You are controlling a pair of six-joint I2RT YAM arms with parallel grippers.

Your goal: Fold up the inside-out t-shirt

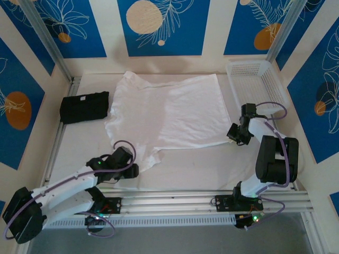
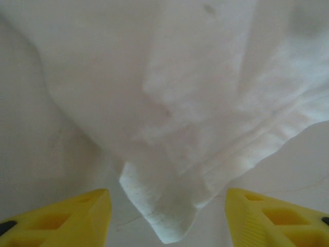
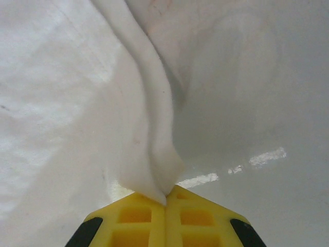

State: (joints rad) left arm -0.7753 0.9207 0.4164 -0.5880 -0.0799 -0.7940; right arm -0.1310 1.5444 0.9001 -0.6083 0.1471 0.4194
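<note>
The white t-shirt lay spread across the far middle of the tabletop, mostly flat. Soft creases ran down its centre, and its near-left part was bunched into a rumpled tail reaching toward the left arm. The cloth looked thin and plain. In the left wrist view, raised stitched ridges ran along the hem near a drooping corner.

The left fingers sat at that tail. Their yellow tips stood spread, one on each side of the corner, with a gap to the cloth on both sides.

The right fingers were at the shirt's near-right edge. Close up they were pressed together, pinching a raised fold of the white fabric that rose from them like a ridge.

A black folded garment lay to the left of the shirt, just beside its sleeve. A white slotted plastic basket stood at the far right corner, apart from the shirt, with its lattice floor and walls in plain sight.
</note>
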